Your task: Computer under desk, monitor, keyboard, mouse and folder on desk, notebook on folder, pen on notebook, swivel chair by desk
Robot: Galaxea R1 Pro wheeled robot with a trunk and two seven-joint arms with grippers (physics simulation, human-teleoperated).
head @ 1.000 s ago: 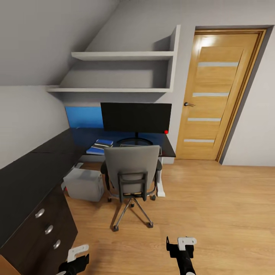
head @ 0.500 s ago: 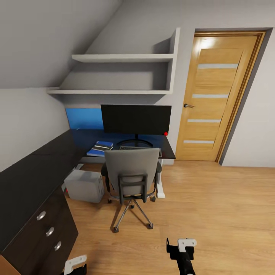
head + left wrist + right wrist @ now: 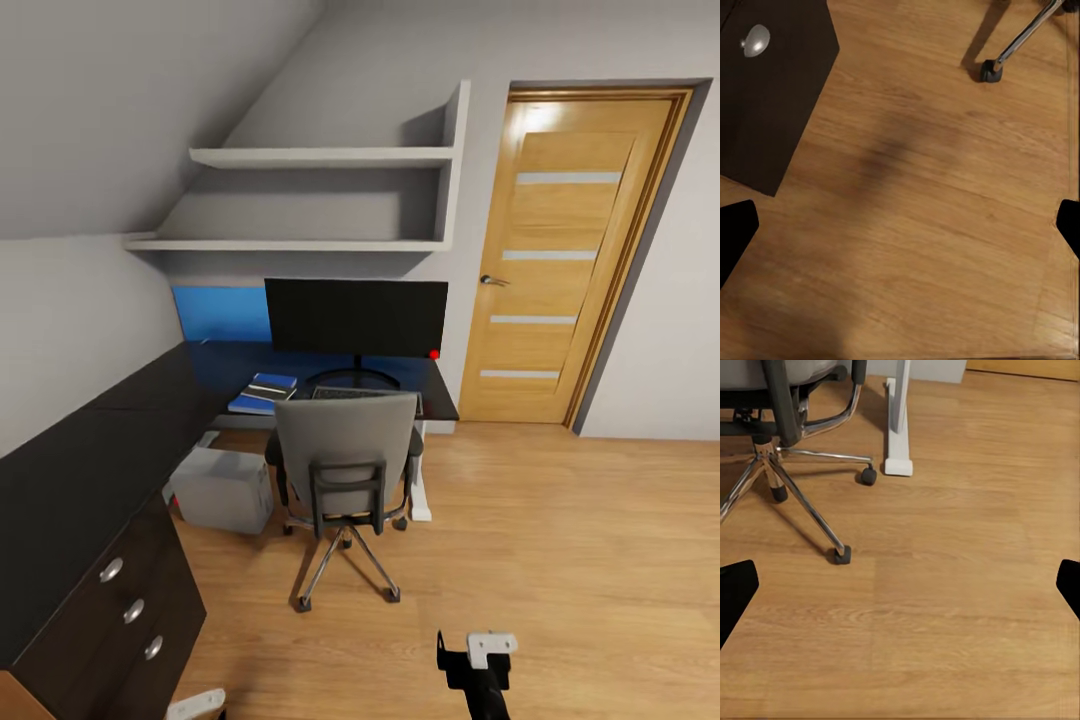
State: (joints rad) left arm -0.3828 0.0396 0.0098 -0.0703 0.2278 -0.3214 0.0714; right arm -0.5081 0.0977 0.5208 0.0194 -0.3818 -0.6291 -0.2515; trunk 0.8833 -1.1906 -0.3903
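The black monitor stands on the black L-shaped desk, red dot at its lower right corner. In front of it the keyboard is half hidden by the grey swivel chair, which faces the desk with its back to me. Left of the keyboard lies the blue folder with the darker notebook on its far part. The pen is too small to make out and the mouse is hidden. The grey computer sits under the desk. My left gripper and right gripper hang open over bare floor.
Black drawers with silver knobs stand at my near left, their corner beside the left gripper. A wooden door is at the right and white wall shelves hang above the desk. The chair's star base and white desk leg lie ahead.
The whole picture has shifted down slightly, so the camera moved. My left gripper has sunk to the bottom edge of the head view, and the right one is a little lower.
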